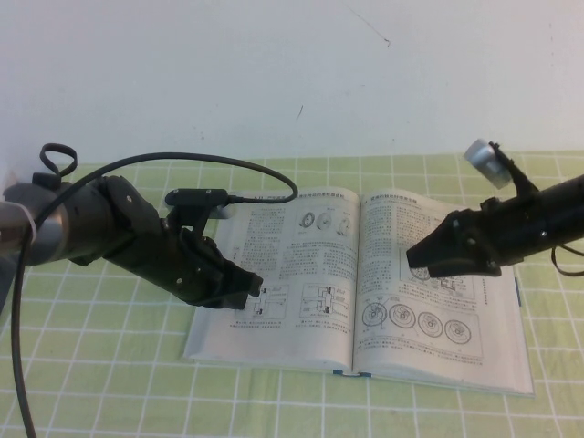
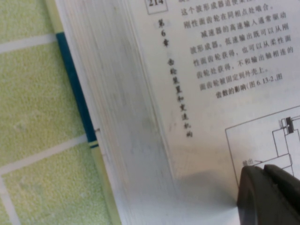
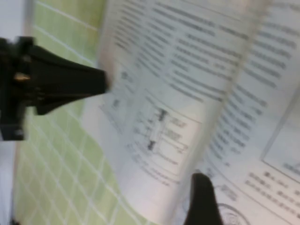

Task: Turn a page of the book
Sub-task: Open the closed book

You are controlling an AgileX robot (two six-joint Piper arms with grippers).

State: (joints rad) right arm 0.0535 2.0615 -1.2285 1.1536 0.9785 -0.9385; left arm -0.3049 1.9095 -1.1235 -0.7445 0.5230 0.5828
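The book [image 1: 301,274] lies open and flat on the green checked cloth, its teal cover edge [image 2: 75,89] showing beside the page stack. The page [image 1: 438,283], with its row of round diagrams, lies flat as the right-hand leaf. My left gripper [image 1: 251,290] is shut, its tips [image 2: 265,169] resting on the left-hand leaf by a line drawing. My right gripper [image 1: 415,257] hovers open just above the page's upper middle, holding nothing. Only one of its fingers [image 3: 201,192] shows in the right wrist view, near a round diagram.
The green checked tablecloth [image 1: 109,383] surrounds the book, with a white wall [image 1: 274,73] behind it. A black cable [image 1: 219,162] from the left arm arcs over the book's far left corner. The left gripper [image 3: 61,82] also shows in the right wrist view.
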